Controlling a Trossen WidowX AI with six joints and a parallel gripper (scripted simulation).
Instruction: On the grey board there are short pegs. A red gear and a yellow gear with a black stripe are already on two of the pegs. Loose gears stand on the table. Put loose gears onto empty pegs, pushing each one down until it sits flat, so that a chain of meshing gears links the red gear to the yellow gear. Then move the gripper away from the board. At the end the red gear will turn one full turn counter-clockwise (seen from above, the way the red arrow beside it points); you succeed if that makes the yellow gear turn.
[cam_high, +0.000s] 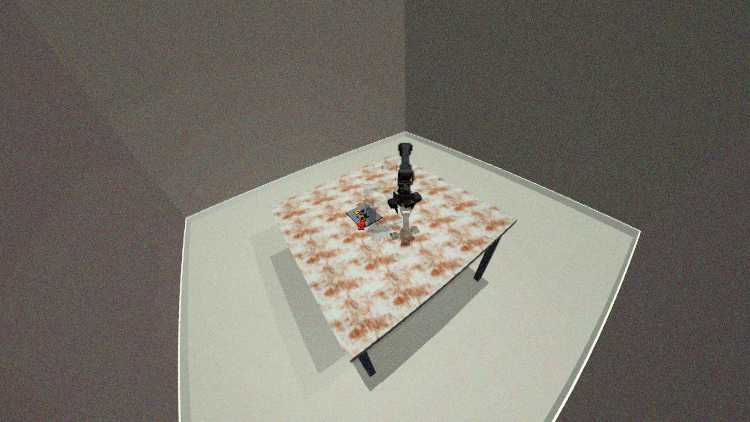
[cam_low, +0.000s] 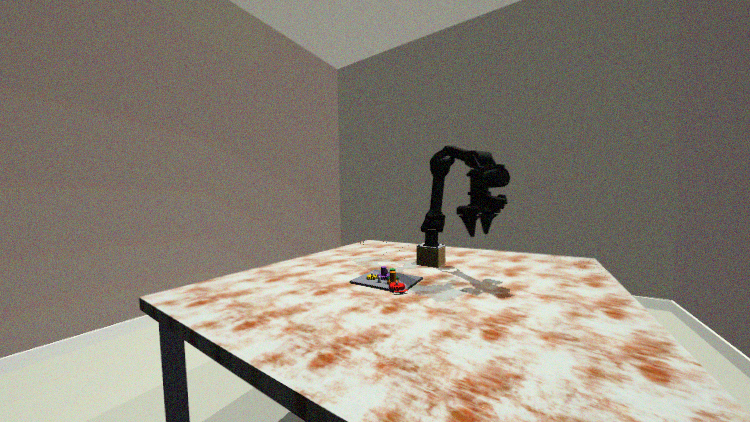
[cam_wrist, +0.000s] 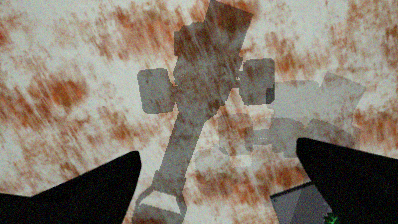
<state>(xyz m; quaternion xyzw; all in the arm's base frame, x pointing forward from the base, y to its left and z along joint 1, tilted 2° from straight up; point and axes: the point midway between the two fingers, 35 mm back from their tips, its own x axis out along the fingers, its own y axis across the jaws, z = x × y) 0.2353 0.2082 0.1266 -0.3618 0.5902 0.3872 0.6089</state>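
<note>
The grey board (cam_high: 374, 216) (cam_low: 412, 280) (cam_wrist: 292, 204) lies on the table. The red gear (cam_high: 361, 225) (cam_low: 397, 286) is at its near corner and the yellow gear (cam_high: 357, 212) (cam_low: 371, 276) near its left side. Between them stand a purple piece (cam_low: 383, 271) and an upright piece with orange and green parts (cam_low: 392, 275). They look like gears with knobs, but their seating and meshing are too small to tell. A bit of green gear (cam_wrist: 330, 219) shows at the wrist view's bottom edge. My gripper (cam_low: 479, 234) (cam_wrist: 217, 152) is open and empty, high above the table, away from the board.
The arm stands on a brown base block (cam_low: 431, 256) behind the board. The patterned table (cam_high: 409, 272) (cam_low: 445, 341) carries the arm's shadow under the gripper. Tiny dark specks show near the table's back edge. I can make out no loose gears away from the board.
</note>
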